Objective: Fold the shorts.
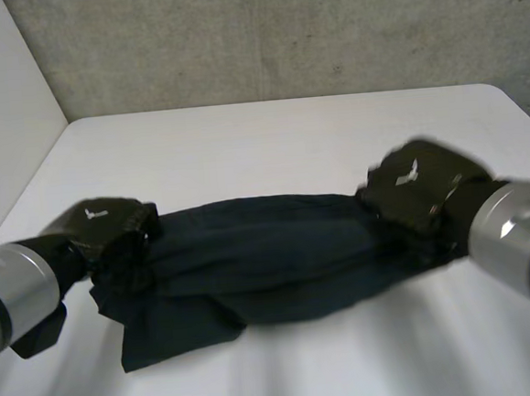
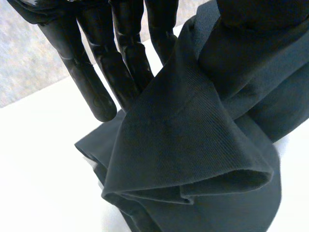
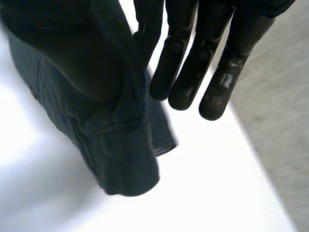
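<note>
so the shorts [image 1: 260,253] are dark, navy-black, bunched up into one long band running across the near half of the white table [image 1: 270,147], strung between the two hands. One loose corner sags down clear of the table at the left-hand end, nearer the camera

left hand [image 1: 106,224] has the left end of the band. From the left wrist view the cloth [image 2: 193,145] comes down out of the hand in thick folds and hangs above the table, the fingers [image 2: 91,63] are pretty much straight behind it and the fabric looks nipped between them and the thumb, so gripping the shorts, not just resting on them

right hand [image 1: 415,182] is on the other end, same deal. In the right wrist view a hemmed edge of the shorts [image 3: 96,96] hangs from the thumb side of the hand, with the fingers [image 3: 217,72] straight beside it, tips clear of the tabletop. Looks like a pinch on the cloth too

grey concrete wall [image 1: 279,32] behind the table
</note>
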